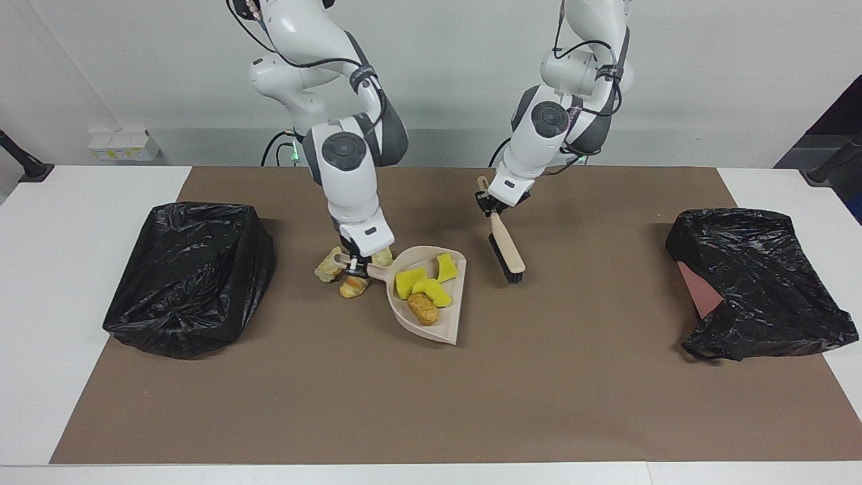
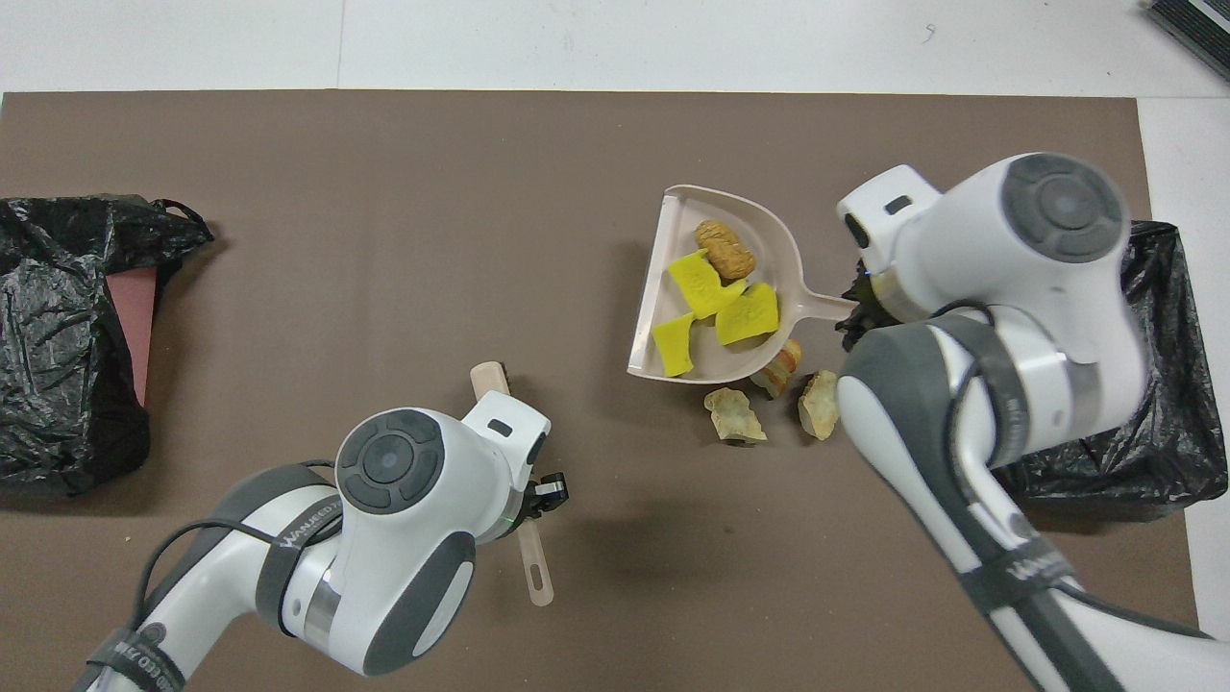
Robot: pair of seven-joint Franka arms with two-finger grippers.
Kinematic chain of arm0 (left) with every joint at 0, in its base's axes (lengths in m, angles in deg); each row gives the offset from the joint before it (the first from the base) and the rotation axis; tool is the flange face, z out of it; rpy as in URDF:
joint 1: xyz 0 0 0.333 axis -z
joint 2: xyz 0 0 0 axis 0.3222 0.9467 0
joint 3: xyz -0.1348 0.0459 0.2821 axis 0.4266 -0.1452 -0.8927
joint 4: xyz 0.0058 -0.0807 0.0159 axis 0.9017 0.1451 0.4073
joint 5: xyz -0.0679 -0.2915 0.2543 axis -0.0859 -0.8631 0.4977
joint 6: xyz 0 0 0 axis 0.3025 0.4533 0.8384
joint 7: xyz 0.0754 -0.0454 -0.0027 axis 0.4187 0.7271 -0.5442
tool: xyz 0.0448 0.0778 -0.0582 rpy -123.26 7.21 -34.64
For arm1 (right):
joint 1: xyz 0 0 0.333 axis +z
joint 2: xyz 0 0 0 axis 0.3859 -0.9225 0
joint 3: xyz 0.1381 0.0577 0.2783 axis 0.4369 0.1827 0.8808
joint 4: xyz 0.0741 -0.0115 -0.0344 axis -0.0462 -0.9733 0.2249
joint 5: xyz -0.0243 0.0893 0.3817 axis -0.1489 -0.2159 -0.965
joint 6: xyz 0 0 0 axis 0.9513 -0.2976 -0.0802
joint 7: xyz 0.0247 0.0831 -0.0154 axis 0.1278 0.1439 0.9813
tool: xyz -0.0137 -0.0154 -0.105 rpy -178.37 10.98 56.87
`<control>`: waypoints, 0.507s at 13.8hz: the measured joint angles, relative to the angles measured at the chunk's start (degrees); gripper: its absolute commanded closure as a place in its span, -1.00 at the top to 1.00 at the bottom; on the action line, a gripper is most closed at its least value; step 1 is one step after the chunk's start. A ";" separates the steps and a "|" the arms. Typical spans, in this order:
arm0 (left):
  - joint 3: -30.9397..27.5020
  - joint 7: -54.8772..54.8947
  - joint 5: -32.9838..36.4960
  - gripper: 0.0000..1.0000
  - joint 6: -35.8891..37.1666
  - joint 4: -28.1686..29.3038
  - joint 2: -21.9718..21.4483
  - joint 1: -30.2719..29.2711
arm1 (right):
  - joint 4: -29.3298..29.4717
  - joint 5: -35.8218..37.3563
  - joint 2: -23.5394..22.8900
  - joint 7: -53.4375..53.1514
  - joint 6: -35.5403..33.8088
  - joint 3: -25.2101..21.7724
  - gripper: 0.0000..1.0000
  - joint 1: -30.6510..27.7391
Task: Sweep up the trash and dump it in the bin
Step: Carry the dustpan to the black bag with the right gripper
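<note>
Beige dustpan [image 1: 431, 296], gripped by the right pincer [image 1: 359, 265], is carrying four trash scraps [image 1: 423, 291] over the table [image 1: 471, 404]; the left pincer [image 1: 489, 207] is clamping the brush [image 1: 505, 250]. Three scraps [image 2: 769, 399] are lying beside the handle. Next: tip into the black bin [image 1: 188, 276].

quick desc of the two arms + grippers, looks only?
Both arms are glossy white shells with dark grey joint sections and round grey caps at the joints. Black cables run along the outside, held by black straps printed with white lettering. Green lights glow at the bases. The left gripper and right gripper are small black finger assemblies under a white flange block with a dark slot.
</note>
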 measured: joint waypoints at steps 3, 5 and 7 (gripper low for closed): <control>0.29 -2.48 0.01 -1.00 -0.33 0.38 -0.08 5.11 | 0.25 0.00 5.53 6.60 -5.08 -0.40 -1.00 -8.32; 0.46 -4.77 0.01 -1.00 -1.98 1.79 0.01 8.53 | 0.51 0.02 7.67 11.86 -8.74 -0.75 -1.00 -14.38; 0.54 -6.42 0.01 -1.00 -4.08 3.28 0.17 10.96 | 0.77 0.15 8.18 18.58 -10.17 -0.99 -1.00 -21.12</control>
